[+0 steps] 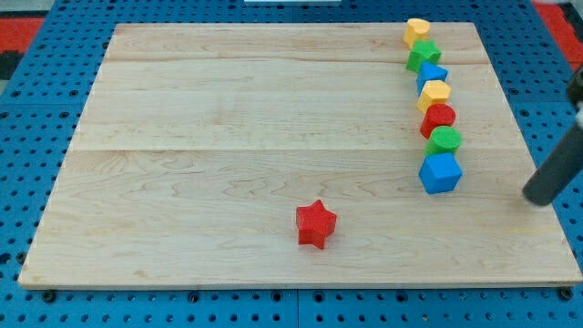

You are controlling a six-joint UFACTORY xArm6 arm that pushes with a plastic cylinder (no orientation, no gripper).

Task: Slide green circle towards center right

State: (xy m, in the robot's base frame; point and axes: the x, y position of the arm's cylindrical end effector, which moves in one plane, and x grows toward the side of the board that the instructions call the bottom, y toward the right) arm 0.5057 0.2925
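Observation:
The green circle (445, 139) sits on the wooden board (228, 137) at the view's right, in a line of blocks that touch or nearly touch. Just above it is a red block (438, 118); just below it is a blue cube (440, 172). My tip (539, 196) is the lower end of the dark rod coming in from the view's right edge. It is to the right of and slightly below the green circle, apart from every block, near the board's right edge.
Higher in the line are a yellow block (434, 94), a blue block (431, 75), a green star (423, 56) and a yellow block (417, 31). A red star (316, 223) lies alone near the bottom middle. Blue pegboard surrounds the board.

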